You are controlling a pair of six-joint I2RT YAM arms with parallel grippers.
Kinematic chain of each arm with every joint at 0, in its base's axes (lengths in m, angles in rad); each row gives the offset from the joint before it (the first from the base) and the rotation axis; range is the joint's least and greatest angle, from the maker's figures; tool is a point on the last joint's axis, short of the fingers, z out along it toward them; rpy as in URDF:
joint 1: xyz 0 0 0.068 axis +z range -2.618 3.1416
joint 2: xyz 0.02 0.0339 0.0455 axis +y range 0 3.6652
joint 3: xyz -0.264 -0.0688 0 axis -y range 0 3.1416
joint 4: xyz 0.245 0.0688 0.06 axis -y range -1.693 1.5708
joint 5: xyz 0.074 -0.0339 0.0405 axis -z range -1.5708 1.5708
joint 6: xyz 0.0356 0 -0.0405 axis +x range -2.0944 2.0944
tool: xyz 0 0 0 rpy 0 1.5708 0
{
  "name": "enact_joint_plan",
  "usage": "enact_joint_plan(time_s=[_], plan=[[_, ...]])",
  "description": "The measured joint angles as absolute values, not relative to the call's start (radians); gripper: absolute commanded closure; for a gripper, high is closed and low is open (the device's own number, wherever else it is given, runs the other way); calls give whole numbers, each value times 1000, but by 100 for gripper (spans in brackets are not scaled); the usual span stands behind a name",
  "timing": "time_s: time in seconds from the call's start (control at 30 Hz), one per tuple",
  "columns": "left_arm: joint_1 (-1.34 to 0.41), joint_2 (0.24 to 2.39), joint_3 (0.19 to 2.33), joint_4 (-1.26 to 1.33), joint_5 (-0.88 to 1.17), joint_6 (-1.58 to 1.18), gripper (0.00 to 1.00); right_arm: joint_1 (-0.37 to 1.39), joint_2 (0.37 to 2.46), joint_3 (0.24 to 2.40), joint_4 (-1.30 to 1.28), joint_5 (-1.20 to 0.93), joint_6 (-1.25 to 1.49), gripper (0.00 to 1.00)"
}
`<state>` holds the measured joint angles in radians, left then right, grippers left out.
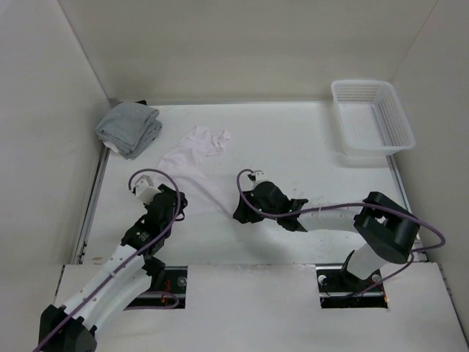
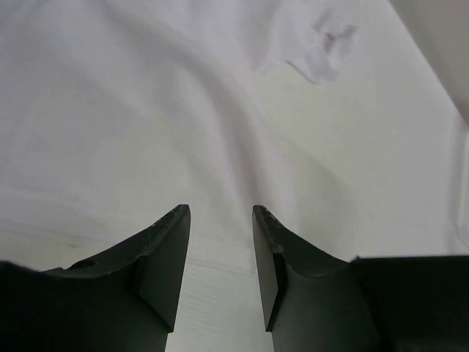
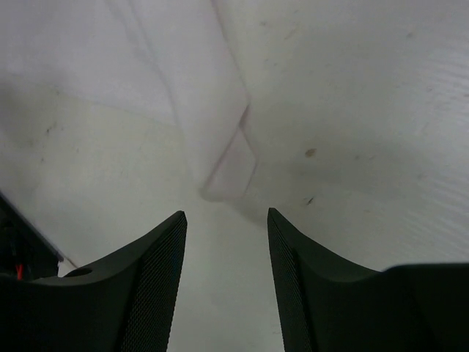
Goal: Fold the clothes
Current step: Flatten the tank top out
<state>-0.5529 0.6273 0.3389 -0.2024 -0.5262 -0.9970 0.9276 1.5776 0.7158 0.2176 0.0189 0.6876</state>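
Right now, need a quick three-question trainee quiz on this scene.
1. True or false: the basket is empty.
2. The grey bundle lies: A) far left corner, B) in the basket, C) between the arms.
3. Left end effector, right end effector: is either gripping the shirt?
Key: 1 true; 2 A; 3 no, both are open.

No text, label, brand or number could be read; small red marks (image 1: 174,283) at the table's (image 1: 308,147) near edge were illegible.
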Motion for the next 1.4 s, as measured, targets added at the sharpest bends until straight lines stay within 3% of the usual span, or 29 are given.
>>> enact_joint_plan(time_s=[0.3,0.53,0.63,0.67,0.73,0.77,0.97,1.13,1.4], plan=[[-235,586,302,-417,-447,-1008,65,988,1620,724,221,23,624,55],[-133,561,302,-464,-424,-977,65,988,1670,767,218,34,594,61],[-95,561,302,-480,-420,-970,64,988,1703,809,217,37,583,73],[-85,561,302,-483,-420,-968,64,988,1716,824,216,39,579,85],[-55,569,302,-486,-419,-965,64,988,1729,839,214,42,572,95],[-51,572,302,-486,-418,-965,64,988,1734,846,212,44,571,96],[-15,612,302,-483,-408,-944,62,953,1643,798,191,57,582,97],[-63,666,302,-463,-385,-918,60,719,1357,660,196,-46,630,97],[-197,724,302,-451,-357,-903,60,502,1272,519,234,-164,706,96]])
